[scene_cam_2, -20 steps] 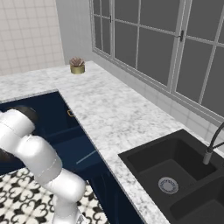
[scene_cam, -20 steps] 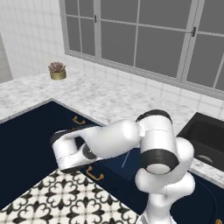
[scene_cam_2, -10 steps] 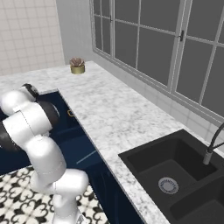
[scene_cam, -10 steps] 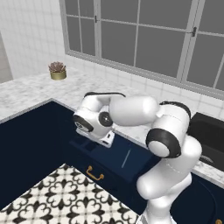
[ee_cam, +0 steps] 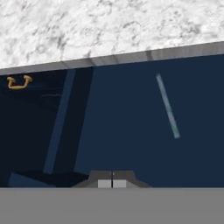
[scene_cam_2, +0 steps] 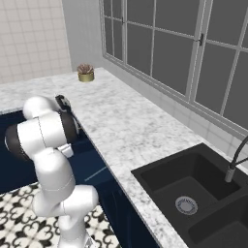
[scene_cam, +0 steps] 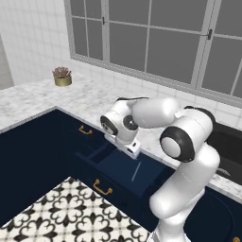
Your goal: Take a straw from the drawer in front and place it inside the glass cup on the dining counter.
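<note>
The navy drawer (scene_cam: 113,163) stands pulled out below the marble worktop, its gold handle (scene_cam: 101,187) facing the room. A thin pale straw (scene_cam: 136,171) lies on the drawer's bottom, also seen as the straw (ee_cam: 167,106) to the upper right in the hand view and as the straw (scene_cam_2: 96,173) from the right base. My gripper (scene_cam: 133,150) hangs just above the drawer's back left part, left of the straw and apart from it. Its fingertips (ee_cam: 105,183) are pressed together, shut on nothing. The glass cup and the dining counter are out of view.
The marble worktop (scene_cam: 94,101) runs along the drawer's far edge, carrying a small potted plant (scene_cam: 62,75). A black sink (scene_cam_2: 189,189) with a faucet (scene_cam_2: 235,160) lies to the right. A neighbouring cabinet handle (ee_cam: 19,82) shows at left. Patterned floor tiles (scene_cam: 66,212) lie in front.
The arm has swung up from low on the left and rightwards, bringing the hand over the open drawer. The gripper stayed shut and the straw has not moved.
</note>
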